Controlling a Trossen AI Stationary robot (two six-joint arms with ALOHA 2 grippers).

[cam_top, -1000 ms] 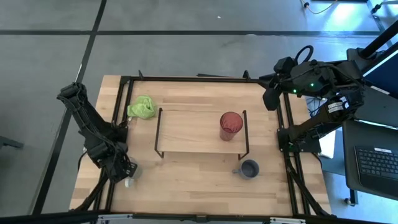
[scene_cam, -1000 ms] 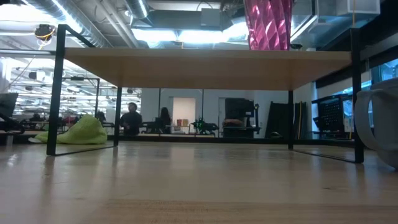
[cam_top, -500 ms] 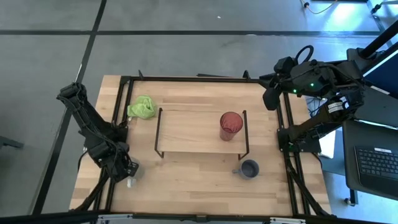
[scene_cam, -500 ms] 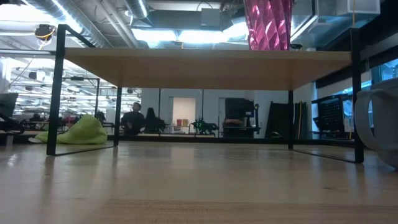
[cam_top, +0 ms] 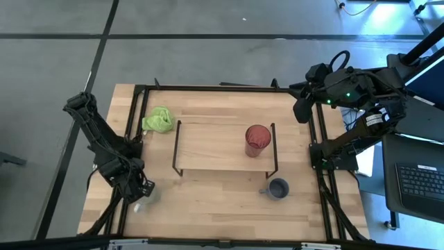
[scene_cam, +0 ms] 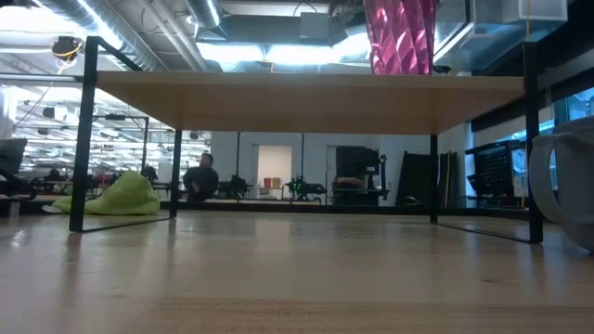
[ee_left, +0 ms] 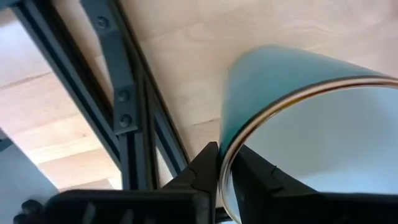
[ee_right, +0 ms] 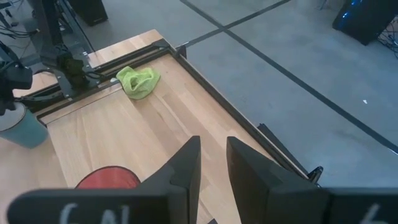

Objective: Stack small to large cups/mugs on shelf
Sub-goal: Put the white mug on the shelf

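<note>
High view: left tool [cam_top: 142,196] sat at table's [cam_top: 208,208] near-left corner on pale mug [cam_top: 148,194]; shelf [cam_top: 222,147] lay toward table middle, red tumbler [cam_top: 257,140] on its right end, grey mug [cam_top: 278,188] on table before it; left arm nearer.
Low view: tumbler stood upright on shelf.
Left wrist view: fingers [ee_left: 208,171] pinched mug rim, one inside, one outside.
Right wrist view: right tool [ee_right: 211,163] parked at far-right edge, slightly parted, empty.

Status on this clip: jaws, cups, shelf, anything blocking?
Left gripper jaws pinching a mug rim at the table's front-left corner. Right gripper idle, far right. Red cup on shelf; grey mug on table. Nothing blocking.
</note>
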